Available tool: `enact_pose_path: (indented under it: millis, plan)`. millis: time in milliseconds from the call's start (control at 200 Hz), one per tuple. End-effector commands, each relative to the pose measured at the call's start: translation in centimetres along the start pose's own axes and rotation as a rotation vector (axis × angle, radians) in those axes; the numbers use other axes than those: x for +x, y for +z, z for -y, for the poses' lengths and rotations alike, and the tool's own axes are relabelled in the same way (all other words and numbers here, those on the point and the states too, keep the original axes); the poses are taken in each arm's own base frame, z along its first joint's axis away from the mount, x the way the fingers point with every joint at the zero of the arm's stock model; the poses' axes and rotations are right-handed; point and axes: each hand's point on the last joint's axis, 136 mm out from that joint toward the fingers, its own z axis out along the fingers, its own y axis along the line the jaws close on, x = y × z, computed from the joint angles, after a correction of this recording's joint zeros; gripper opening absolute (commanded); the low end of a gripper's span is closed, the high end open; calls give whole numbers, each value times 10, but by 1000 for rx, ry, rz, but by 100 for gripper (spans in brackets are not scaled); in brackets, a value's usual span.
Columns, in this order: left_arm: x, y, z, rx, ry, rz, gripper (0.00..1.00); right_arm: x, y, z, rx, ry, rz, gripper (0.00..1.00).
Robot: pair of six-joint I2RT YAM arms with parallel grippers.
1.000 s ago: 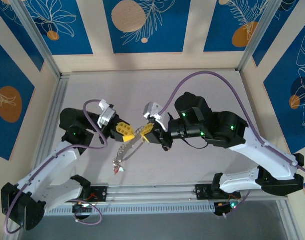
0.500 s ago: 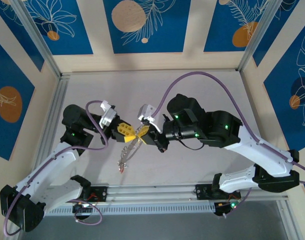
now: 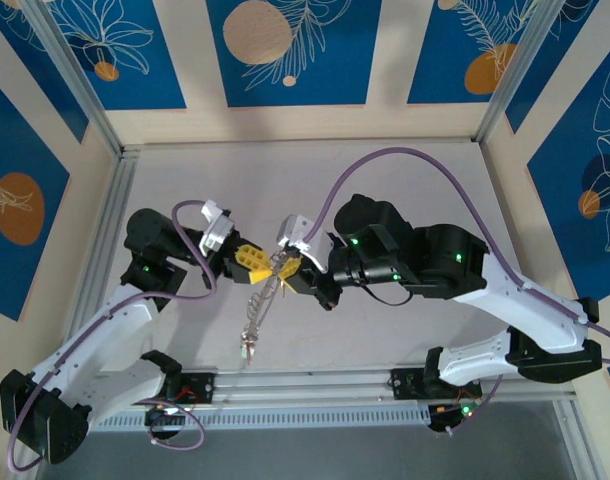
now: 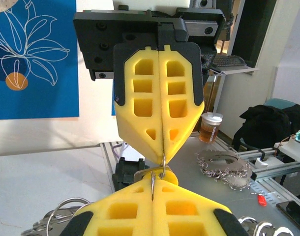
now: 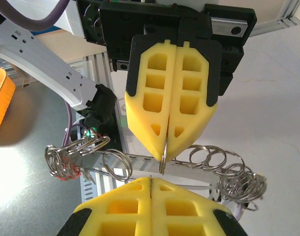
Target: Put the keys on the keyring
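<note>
Top external: the left gripper (image 3: 255, 262) and right gripper (image 3: 288, 268) are facing tip to tip, both clamping the thin keyring (image 3: 273, 272). The keys (image 3: 252, 322) are dangling toward 6 o'clock, probably light and loose.

Left wrist: the wire is sitting edge-on, likely slippery, so gripping it deep in the jaws looks safest.

Right wrist: split rings (image 5: 209, 156) are trailing toward 3 o'clock, and individual keys are blurring together.

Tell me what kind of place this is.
Probably a robotics lab test cell: two arms bolted to a rail at the edge of a table boxed in by aluminium framing and blue floral panels. Past it, a bench with a drink cup, a black bag nearby.
</note>
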Motion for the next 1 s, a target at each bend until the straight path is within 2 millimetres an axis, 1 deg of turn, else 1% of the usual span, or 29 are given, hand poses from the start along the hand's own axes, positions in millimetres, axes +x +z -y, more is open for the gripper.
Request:
enact_pose_path:
  millis: [0,140,385,745,990]
  plan:
    - [-16,-1,3,-17,86,15,0,-6,-9,-1,11,-18,16,0]
    - [-16,-2,4,-19,88,15,0,-4,-6,1,20,-22,8,0]
    - [-17,-2,5,-22,95,15,0,-9,-4,8,47,-19,24,0]
    - [-17,-2,7,-25,99,16,0,-10,1,11,40,5,19,0]
    - [-17,-2,6,-29,98,15,0,-13,-2,13,38,18,33,0]
